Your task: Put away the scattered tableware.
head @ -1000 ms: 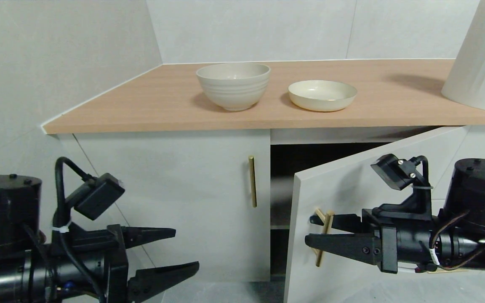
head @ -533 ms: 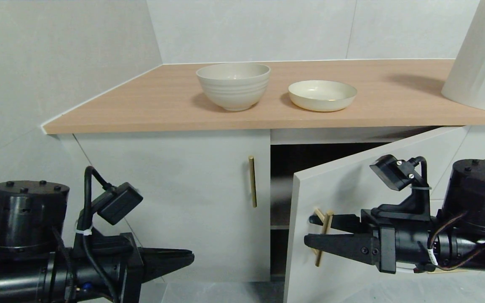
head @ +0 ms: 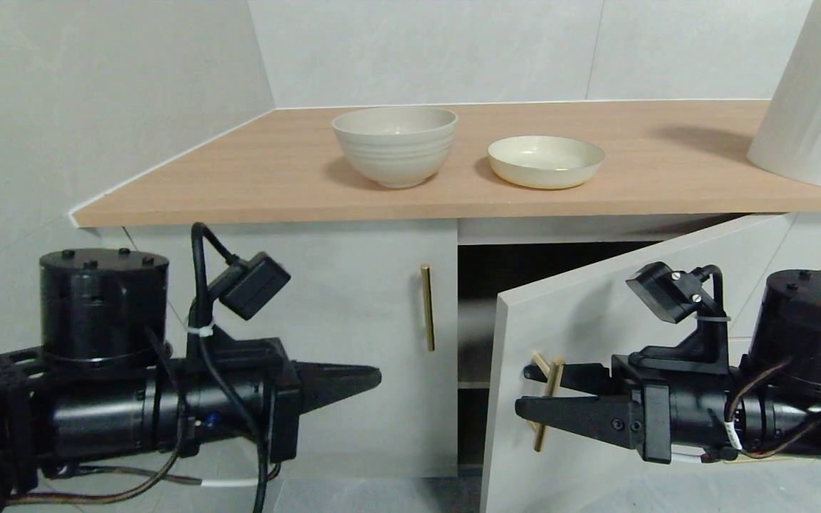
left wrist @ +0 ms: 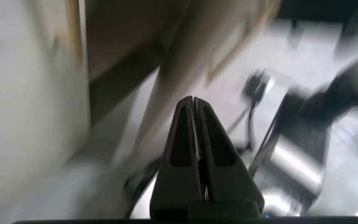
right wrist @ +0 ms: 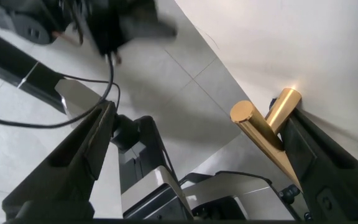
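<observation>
A deep ribbed cream bowl (head: 395,144) and a shallow cream dish (head: 546,161) stand side by side on the wooden countertop (head: 239,185). Below it, the right cabinet door (head: 596,320) hangs ajar. My right gripper (head: 521,389) is open, its fingers straddling that door's brass handle (head: 548,399). In the right wrist view the handle (right wrist: 266,124) rests against one finger (right wrist: 316,162) of the wide-open right gripper (right wrist: 197,118). My left gripper (head: 371,377) is shut on nothing, level with the closed left door (head: 325,299); its fingers (left wrist: 193,124) are pressed together.
The left door's brass handle (head: 427,307) lies just right of my left gripper. A tall white ribbed object (head: 817,100) stands at the counter's right end. Tiled walls close the corner on the left. The open cabinet's interior (head: 524,271) is dark.
My left arm has risen and moved right toward the left door, and its gripper has gone from open to shut. The right gripper has stayed at the door handle.
</observation>
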